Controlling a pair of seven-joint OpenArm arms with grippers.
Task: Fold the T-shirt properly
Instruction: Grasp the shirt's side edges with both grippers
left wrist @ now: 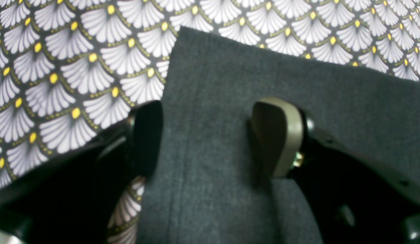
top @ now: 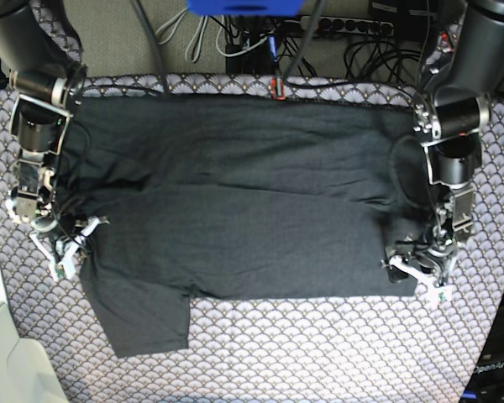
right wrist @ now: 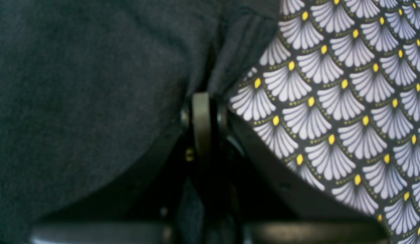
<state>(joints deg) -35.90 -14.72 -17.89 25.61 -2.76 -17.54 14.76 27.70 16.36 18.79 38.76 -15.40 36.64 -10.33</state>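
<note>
- the t-shirt lies spread dark and mostly flat across the patterned cloth, its long side running left to right in the base view; one sleeve juts toward the near edge
- the right gripper is closed tight, with a pinch of shirt edge seemingly caught between its jaws at the shirt's side; it sits at base-view left
- the left gripper stands wide, jaws straddling a corner of the shirt and gripping nothing; it sits at base-view right
- judged by its look, the shirt is light, limp and soft; it will sag and crease when lifted, so hold it at hems and corners, not mid-panel
- the cloth beneath could drag along if pinched with the shirt
- bare cloth lies open along the near side for folding over; cables crowd the far edge, so moves are best kept away from there
</note>
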